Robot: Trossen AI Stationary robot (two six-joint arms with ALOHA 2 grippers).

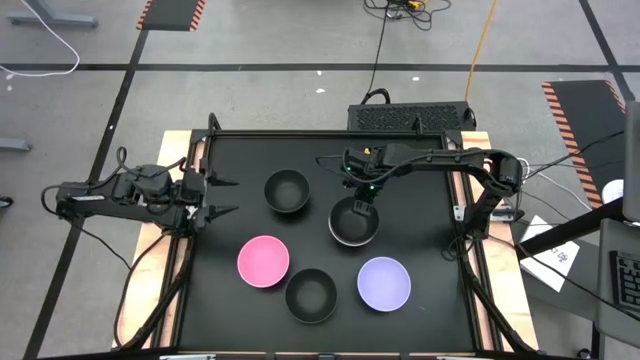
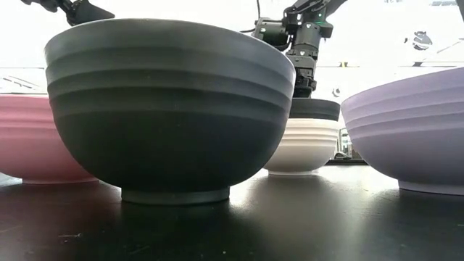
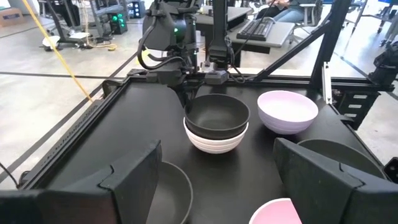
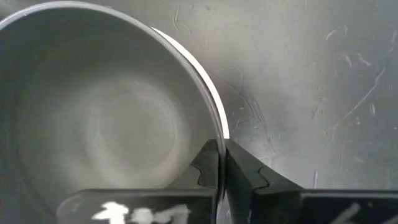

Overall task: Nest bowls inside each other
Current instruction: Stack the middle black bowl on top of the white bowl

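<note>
Mat's (image 1: 230,300) left edge free; bowls (image 1: 312,295) crowd middle.

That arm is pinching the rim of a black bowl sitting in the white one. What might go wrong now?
The right gripper is shut on only the thin rim of the black bowl, so a lift could tip it or let it slip. That bowl sits inside the white bowl, which might get dragged along. The lavender bowl sits close by and could be bumped.
</note>
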